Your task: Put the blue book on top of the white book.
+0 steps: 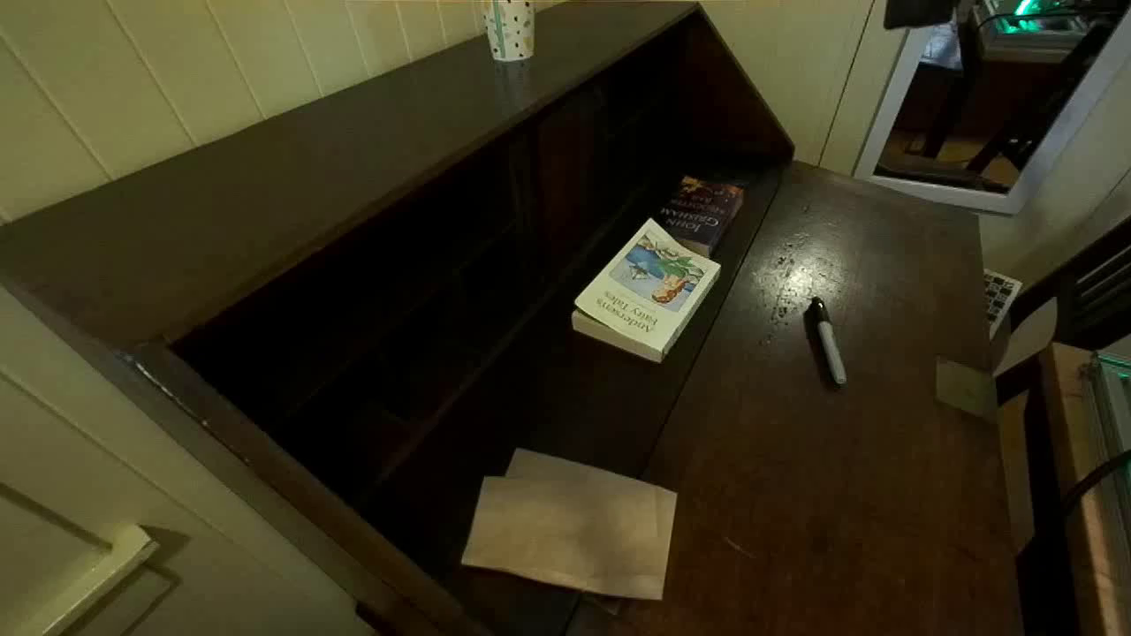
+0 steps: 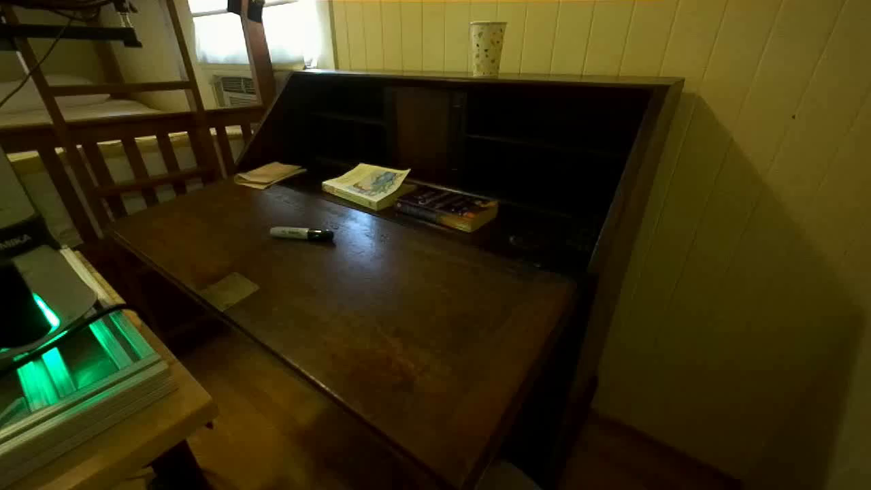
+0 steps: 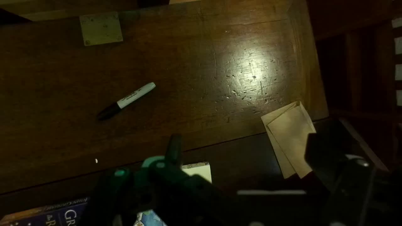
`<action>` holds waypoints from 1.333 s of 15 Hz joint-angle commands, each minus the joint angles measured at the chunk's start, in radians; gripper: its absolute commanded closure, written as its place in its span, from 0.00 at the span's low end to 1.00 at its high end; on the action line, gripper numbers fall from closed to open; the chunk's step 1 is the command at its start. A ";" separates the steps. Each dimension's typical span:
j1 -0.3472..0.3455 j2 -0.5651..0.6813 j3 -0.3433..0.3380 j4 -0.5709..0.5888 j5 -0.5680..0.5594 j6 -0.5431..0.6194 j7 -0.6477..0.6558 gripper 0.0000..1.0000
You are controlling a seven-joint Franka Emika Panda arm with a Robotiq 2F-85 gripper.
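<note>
Blue book point(image 1: 702, 221) — "John Grisham" on cover — lies just beside white book point(image 1: 649, 287), "Andersen's Fairy Tales", on desk point(image 1: 884, 495). Gripper point(image 3: 243, 145) released, jaws wide apart. Robot arm point(image 2: 44, 275) lettering — "MIKA" readable.

Room around marker point(image 1: 829, 344), white book point(image 1: 647, 287) perhaps abutting blue book point(image 1: 704, 214)

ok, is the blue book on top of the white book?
No, in an exterior view the blue book lies on the desk beside the white book.

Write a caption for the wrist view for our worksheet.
Past the open end effector: a desk with marker, beige papers and, partly hidden, blue book and white book.
</note>
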 commanded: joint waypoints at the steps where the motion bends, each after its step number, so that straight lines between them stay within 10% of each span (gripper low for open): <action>1: -0.013 0.001 0.011 0.003 0.003 -0.003 -0.003 0.00; 7: -0.013 0.001 0.011 0.003 0.003 -0.003 -0.003 0.00; 20: -0.108 0.114 -0.110 -0.170 -0.055 0.580 -0.200 0.00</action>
